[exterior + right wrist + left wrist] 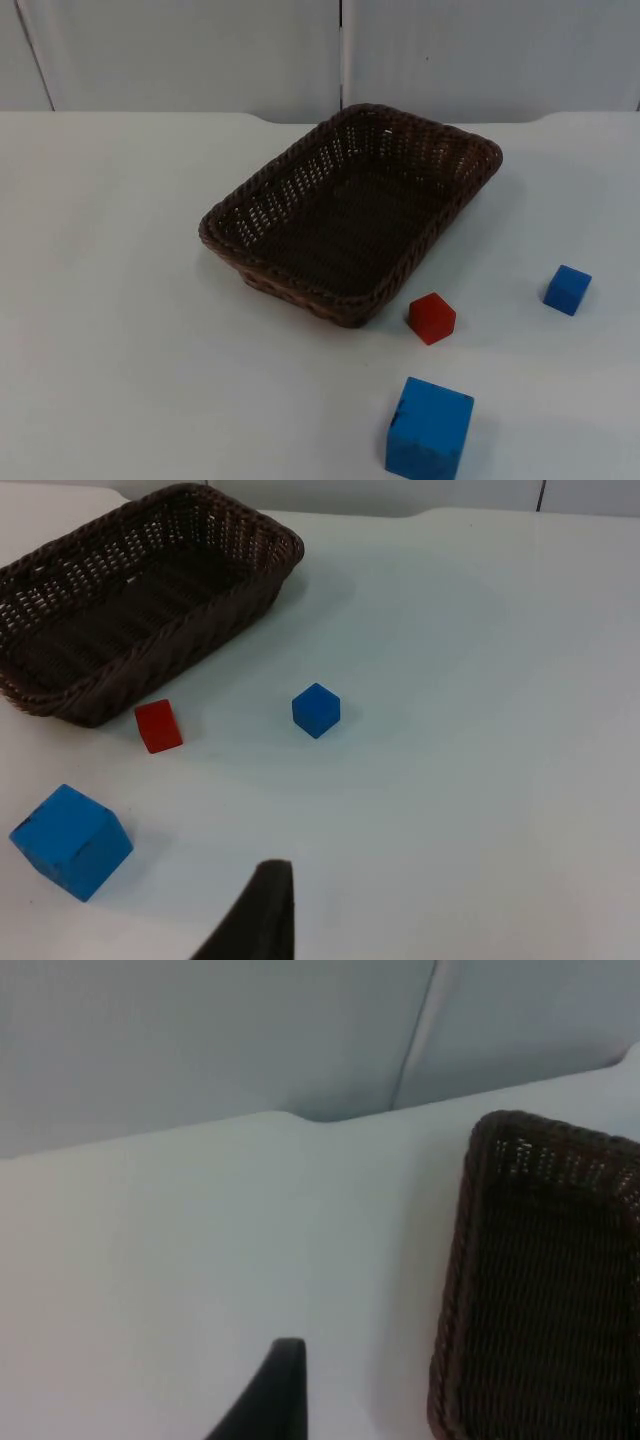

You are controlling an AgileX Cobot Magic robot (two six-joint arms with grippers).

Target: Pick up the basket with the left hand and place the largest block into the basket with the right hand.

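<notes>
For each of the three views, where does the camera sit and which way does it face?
Top view: fixed above, looking down and forward at the basket, three blocks and grey partition wall.
Left wrist view: on the left arm, facing the basket's end; one black fingertip.
Right wrist view: on the right arm, facing the small blue block; one fingertip. All share the basket.

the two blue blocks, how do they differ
Size: the big blue block is clearly larger than the small blue block.
Place: the big one sits at the near table edge, below the red block; the small one lies farther back, to the red block's right.
Basket: both stand apart from it, the small one farther off.
Shared: both are blue cubes resting on the table, untouched.
</notes>
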